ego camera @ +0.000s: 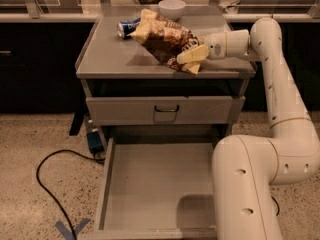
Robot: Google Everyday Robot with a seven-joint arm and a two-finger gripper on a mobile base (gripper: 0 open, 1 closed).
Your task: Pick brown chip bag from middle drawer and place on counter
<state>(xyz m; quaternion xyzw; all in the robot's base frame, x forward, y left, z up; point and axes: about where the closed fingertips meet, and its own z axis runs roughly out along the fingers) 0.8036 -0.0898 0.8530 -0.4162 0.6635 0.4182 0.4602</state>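
The brown chip bag (pixel 164 40) lies tilted on the counter (pixel 115 59), its tan upper end toward the back left and its lower end at the right. My gripper (pixel 191 55) reaches in from the right over the counter and is open at the bag's lower right end. One pale finger (pixel 193 54) lies across the bag. The middle drawer (pixel 155 184) is pulled out below and holds nothing on its flat grey floor.
A dented blue soda can (pixel 127 27) lies at the counter's back left, beside the bag. A white bowl (pixel 171 7) stands behind. The closed top drawer front (pixel 165 110) has a dark handle. A black cable (pixel 55 176) and a blue object (pixel 94 141) lie on the floor to the left.
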